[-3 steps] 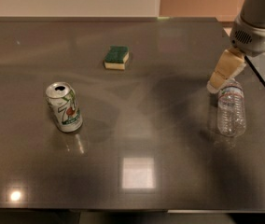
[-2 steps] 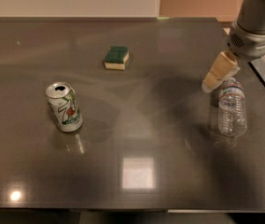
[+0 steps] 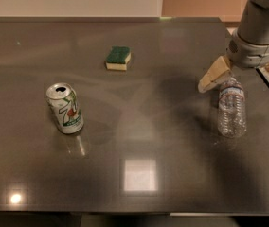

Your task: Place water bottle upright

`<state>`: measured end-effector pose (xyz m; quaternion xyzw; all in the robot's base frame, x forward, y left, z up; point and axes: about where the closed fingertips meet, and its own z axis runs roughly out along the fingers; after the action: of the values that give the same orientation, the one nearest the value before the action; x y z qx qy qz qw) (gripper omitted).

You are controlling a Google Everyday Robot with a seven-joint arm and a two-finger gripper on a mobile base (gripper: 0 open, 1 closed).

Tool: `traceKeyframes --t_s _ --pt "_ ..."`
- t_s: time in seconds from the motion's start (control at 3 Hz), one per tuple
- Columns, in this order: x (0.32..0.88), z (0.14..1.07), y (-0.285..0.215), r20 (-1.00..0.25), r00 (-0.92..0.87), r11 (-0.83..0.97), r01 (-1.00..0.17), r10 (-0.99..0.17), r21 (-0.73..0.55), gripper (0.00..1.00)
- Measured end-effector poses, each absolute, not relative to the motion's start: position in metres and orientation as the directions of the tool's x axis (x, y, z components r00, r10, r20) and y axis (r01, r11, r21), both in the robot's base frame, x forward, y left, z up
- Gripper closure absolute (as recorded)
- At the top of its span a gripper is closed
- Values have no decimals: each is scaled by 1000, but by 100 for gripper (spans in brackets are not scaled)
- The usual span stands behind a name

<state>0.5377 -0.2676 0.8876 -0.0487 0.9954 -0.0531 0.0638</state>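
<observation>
Tabletop (image 3: 148, 126): wide-spread gripper (image 3: 238, 80) seemingly straddles water bottle (image 3: 232, 112).

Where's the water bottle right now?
In the camera view, the water bottle is on the right side of the table, near its edge. The open gripper is at its cap end, and the soda can sits far left.

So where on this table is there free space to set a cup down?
The widest bare patch is the centre and front of the table, between the soda can and the water bottle. The back-left corner, beyond the sponge, is also free. The right edge is crowded: the gripper hangs there, fingers open, at the bottle's cap.
</observation>
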Motion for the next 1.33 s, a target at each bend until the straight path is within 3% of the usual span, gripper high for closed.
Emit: traceKeyframes --t_s 0.67,1.0,1.33 --pt "537 860 -280 -117 -993 996 19 9 -82 0" --pt "540 851 -285 -127 -992 998 26 18 -64 17" --pt "540 845 -287 -121 -992 999 27 21 -47 41"
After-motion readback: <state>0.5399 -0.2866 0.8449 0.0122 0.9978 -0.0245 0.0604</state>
